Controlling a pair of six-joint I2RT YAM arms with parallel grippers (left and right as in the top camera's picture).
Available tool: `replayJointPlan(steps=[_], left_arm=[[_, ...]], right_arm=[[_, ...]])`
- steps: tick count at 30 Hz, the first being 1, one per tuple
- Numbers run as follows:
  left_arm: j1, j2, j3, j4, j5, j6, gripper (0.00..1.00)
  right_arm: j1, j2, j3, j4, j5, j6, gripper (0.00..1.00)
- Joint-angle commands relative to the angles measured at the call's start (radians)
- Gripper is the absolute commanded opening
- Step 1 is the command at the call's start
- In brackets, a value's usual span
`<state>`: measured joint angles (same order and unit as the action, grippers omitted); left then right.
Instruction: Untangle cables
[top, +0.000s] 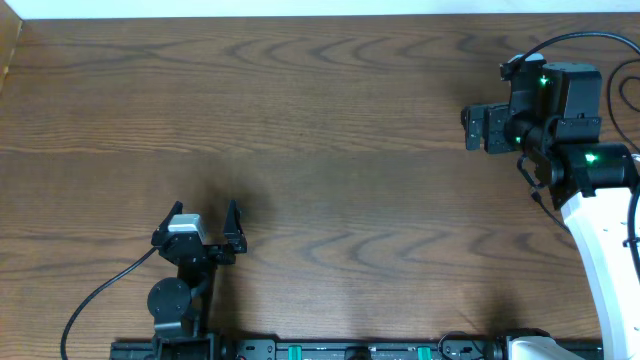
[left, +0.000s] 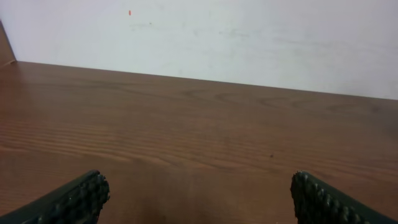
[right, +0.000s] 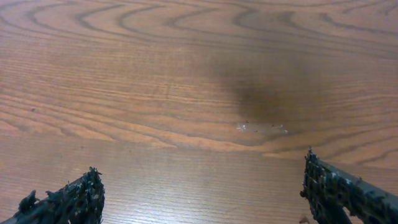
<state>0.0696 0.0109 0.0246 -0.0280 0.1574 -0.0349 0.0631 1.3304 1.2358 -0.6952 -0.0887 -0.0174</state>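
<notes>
No cables show in either wrist view; only bare brown wood lies under both grippers. My left gripper (top: 205, 212) hovers near the front left of the table (top: 330, 150), open, with nothing between its studded fingers (left: 84, 198). In its wrist view the left gripper (left: 199, 190) faces empty wood and the far wall. My right gripper (top: 468, 128) hovers at the back right, pointing left, jaws wide apart. In its wrist view the right gripper (right: 202, 180) frames plain tabletop, and its fingertips (right: 326, 186) hold nothing.
A thick black arm cable (top: 100, 295) trails from the left arm to the front edge, and another arm cable (top: 580, 38) loops behind the right arm. A small shiny smear (right: 261, 127) marks the wood. A white wall (left: 199, 37) bounds the table's far edge.
</notes>
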Motion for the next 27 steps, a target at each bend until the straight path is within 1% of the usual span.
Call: replayJointPlan(steps=[1,22,27], left_arm=[[0.003,-0.007,-0.021,-0.031,-0.005,-0.016,0.94],[0.003,-0.007,-0.021,-0.031,-0.005,-0.016,0.94],[0.003,-0.007,-0.021,-0.031,-0.005,-0.015,0.94]], right_arm=[[0.006,-0.001,0.010,-0.002,0.008,0.009,0.99],[0.004,0.001,0.010,0.001,0.008,0.009,0.99],[0.003,-0.003,0.010,-0.003,0.096,0.009,0.99]])
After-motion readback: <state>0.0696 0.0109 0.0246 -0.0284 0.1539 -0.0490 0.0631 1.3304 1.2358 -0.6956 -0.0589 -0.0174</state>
